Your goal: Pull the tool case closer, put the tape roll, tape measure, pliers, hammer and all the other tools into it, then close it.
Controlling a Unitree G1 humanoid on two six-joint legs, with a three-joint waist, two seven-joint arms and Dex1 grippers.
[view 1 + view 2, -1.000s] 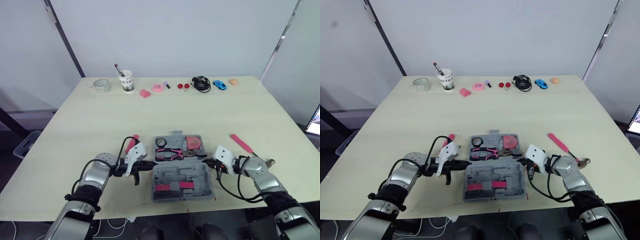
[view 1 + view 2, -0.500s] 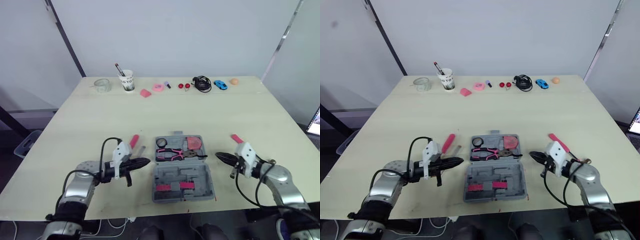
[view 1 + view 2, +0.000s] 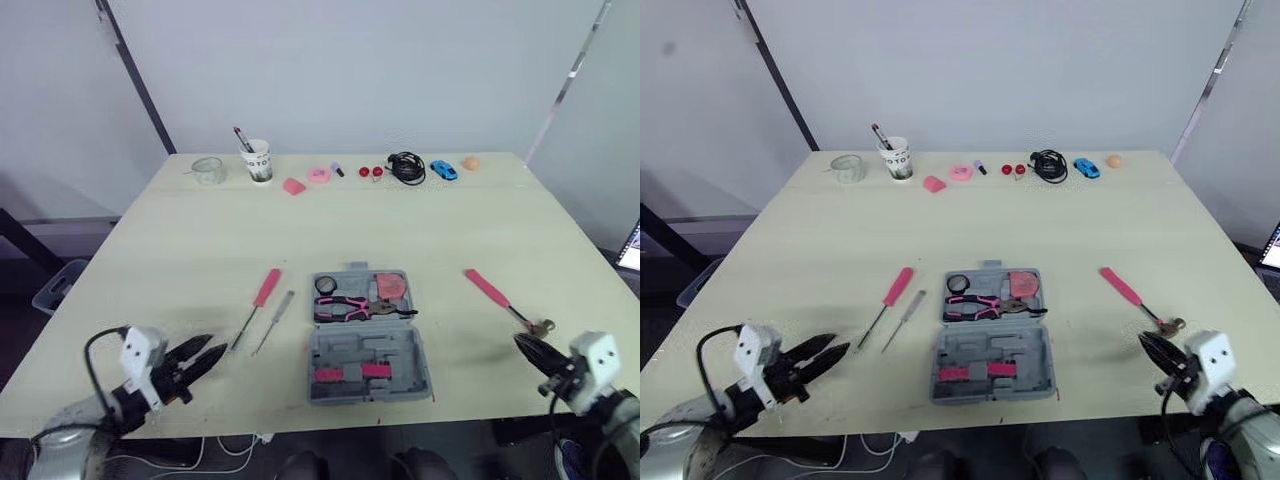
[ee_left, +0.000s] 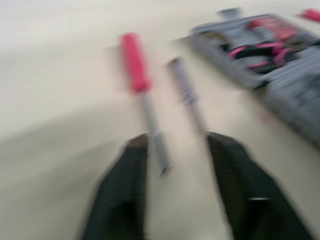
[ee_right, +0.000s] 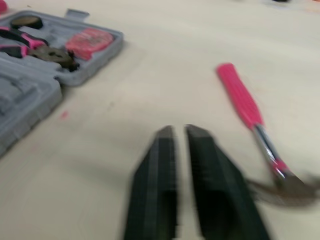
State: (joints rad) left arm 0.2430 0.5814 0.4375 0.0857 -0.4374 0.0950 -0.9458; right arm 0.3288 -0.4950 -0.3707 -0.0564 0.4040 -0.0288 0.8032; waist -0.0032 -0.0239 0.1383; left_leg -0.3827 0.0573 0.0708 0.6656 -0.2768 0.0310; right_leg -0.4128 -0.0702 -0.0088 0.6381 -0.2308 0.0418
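Well, case [image 3: 368, 330]: head view, open near the front edge of the table [image 3: 200, 230], pliers [image 3: 350, 306], tape measure [image 3: 391, 287] and tape roll [image 3: 325, 285] already inside.
Hammer [image 3: 503, 301]: out on the table, right of the case.
Screwdriver [image 3: 262, 292]: left of the case beside a thin metal tool [image 3: 274, 320]; all three left to pack, then lid to shut.
Left gripper [image 4: 178, 140]: left wrist view, fingers spread apart, empty, screwdriver tip ahead in the gap.
Right gripper [image 5: 179, 131]: right wrist view, fingers nearly together, empty, hammer just beside.

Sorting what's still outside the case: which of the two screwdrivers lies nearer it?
The slim grey-handled screwdriver, which lies between the pink-handled screwdriver and the open tool case. The pink one is farther to the left.
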